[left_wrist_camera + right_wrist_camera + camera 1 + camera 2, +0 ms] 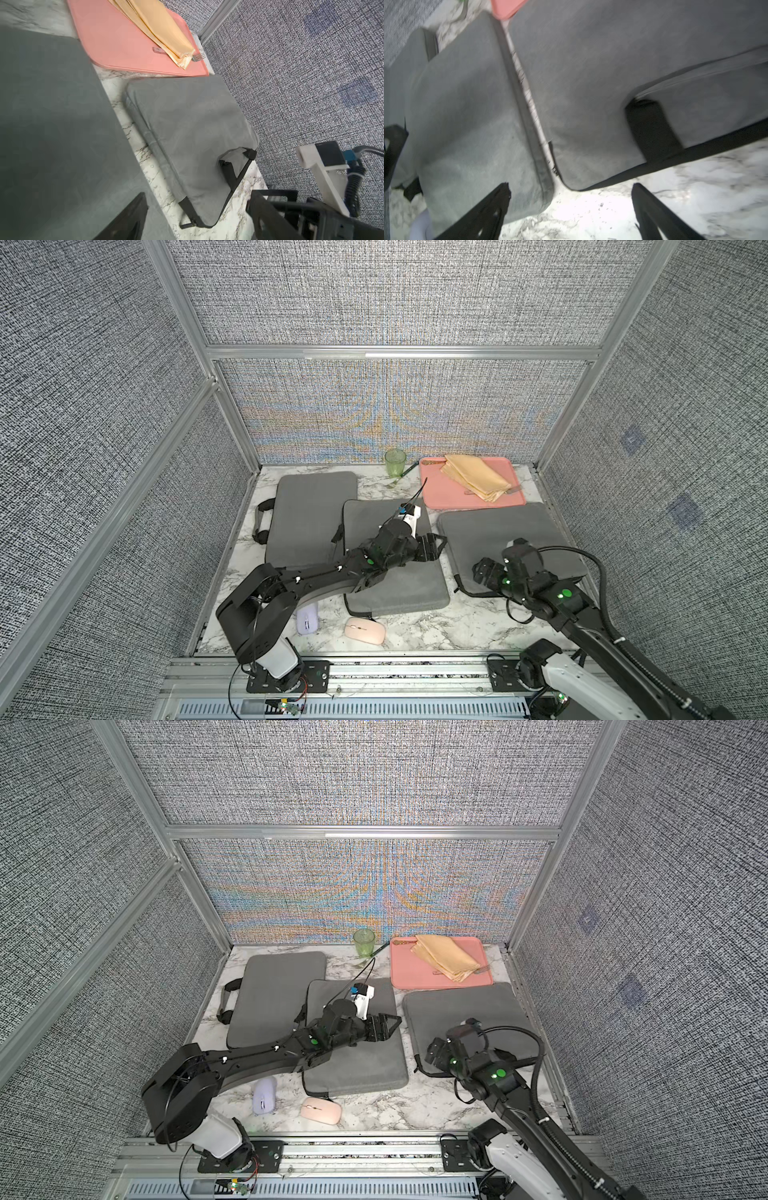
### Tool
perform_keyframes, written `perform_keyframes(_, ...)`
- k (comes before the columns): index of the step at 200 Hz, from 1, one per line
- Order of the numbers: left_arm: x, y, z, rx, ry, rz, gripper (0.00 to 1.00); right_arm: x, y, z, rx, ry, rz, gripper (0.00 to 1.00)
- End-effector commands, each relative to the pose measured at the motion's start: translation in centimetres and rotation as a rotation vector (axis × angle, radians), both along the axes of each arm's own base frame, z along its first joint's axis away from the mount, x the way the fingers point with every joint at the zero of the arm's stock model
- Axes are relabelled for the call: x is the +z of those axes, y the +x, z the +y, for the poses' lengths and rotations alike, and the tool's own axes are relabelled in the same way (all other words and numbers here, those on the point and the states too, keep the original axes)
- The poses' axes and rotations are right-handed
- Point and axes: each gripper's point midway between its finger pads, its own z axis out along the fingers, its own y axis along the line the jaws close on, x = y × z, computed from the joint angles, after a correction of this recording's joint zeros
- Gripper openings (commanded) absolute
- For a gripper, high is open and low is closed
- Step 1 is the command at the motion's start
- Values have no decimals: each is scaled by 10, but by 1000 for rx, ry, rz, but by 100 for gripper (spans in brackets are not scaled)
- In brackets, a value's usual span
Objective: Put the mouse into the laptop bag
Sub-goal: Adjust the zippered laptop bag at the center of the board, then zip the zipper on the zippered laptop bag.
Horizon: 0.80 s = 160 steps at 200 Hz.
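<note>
Marble worktop [436, 630], grey fabric walls all round. Two mice sit near the front edge, left of centre: pink mouse [365, 630] and lavender mouse [307, 619], the latter half under the left arm. Task doesn't say which one.

Both look like light, flat, smooth plastic shells. They're rigid but likely to slip, so I'd pinch across the narrow sides at mid-length.

Pink mouse's long axis runs roughly along the front edge, wheel end towards the left edge. Lavender's runs front to back, and its wheel looks nearer the front edge.

Left gripper [436, 546] is over the middle bag [399, 585], jaws apart, empty. Right gripper [571, 188] is spread wide at the near-left corner of the right bag [511, 531], also empty. Can't tell whether any zip is open.
</note>
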Motion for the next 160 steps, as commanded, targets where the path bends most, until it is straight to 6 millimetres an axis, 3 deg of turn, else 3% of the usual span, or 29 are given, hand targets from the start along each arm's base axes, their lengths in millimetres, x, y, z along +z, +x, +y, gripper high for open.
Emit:
perform_keyframes(1, 7, 2, 17, 57, -13, -43, 78, 1, 4, 11, -72, -77, -39, 94)
perform_keyframes(34, 2, -9, 42, 97, -1, -34, 78, 1, -5, 64, -3, -177, -76, 91)
perform_keyframes(61, 2, -19, 59, 116, -20, -37, 78, -5, -13, 87, -11, -191, -96, 82)
perform_keyframes(118, -6, -39, 82, 118, -53, -23, 78, -20, -29, 99, -40, -139, -130, 70)
perform_keyframes(160, -6, -47, 92, 117, -62, -28, 79, -41, -36, 94, -68, -116, -111, 66)
